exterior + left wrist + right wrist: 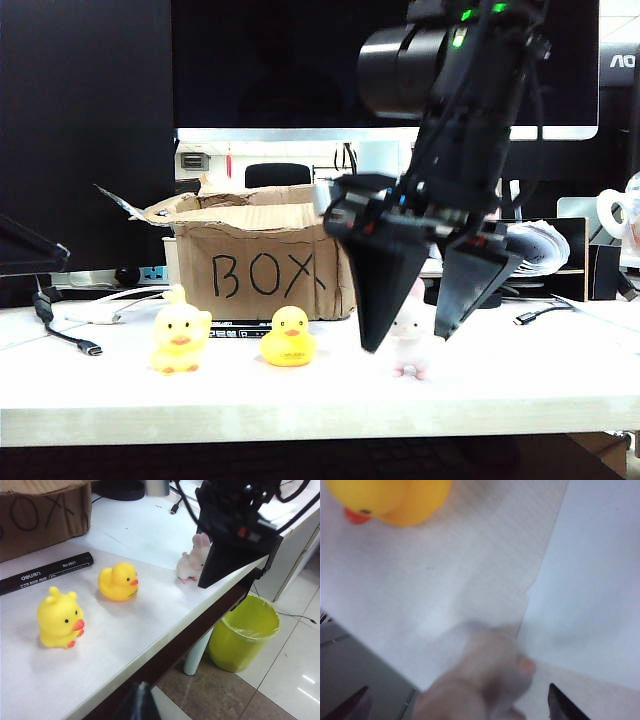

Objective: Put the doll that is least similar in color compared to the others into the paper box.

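Observation:
The doll [410, 345], a small white rabbit, stands near the table's front edge, to the right of two yellow ducks. My right gripper [408, 340] points down over it, open, one dark finger on each side of the doll; I cannot tell whether they touch it. The right wrist view shows the doll [480, 680] blurred between the wide-apart fingertips of that gripper [455, 702]. From the left wrist view the doll [192, 560] peeks out beside a right finger [225, 560]. The paper box [260, 265], marked "BOX", stands behind the ducks. My left gripper [137, 702] shows as one dark tip off the table's front edge, holding nothing.
Two yellow ducks [180, 335] [288, 338] stand left of the doll. A black marker pen [45, 572] lies in front of the box. A cable [70, 340] trails at the left. A green bin [242, 632] stands on the floor below the table edge.

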`<state>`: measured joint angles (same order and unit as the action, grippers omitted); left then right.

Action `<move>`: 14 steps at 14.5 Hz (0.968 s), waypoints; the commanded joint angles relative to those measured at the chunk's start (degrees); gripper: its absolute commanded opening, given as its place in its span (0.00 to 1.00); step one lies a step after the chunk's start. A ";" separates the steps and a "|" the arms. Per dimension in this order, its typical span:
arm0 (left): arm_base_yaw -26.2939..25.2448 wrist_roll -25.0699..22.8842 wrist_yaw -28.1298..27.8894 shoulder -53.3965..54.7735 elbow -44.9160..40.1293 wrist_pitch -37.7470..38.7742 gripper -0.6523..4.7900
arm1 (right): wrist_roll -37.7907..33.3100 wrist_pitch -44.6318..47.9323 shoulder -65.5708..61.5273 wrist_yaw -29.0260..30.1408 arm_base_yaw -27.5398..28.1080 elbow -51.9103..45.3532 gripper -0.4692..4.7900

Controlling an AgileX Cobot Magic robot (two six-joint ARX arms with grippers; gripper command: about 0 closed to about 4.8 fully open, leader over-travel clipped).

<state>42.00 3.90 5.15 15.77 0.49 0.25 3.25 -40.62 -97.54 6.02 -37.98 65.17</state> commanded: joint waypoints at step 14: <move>0.02 -0.07 0.02 0.00 0.07 -0.33 0.11 | -0.22 1.27 -0.46 -3.52 -0.11 0.15 0.38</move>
<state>42.00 3.90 5.13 15.77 0.49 0.25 3.05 -38.68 -97.51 2.20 -37.93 65.58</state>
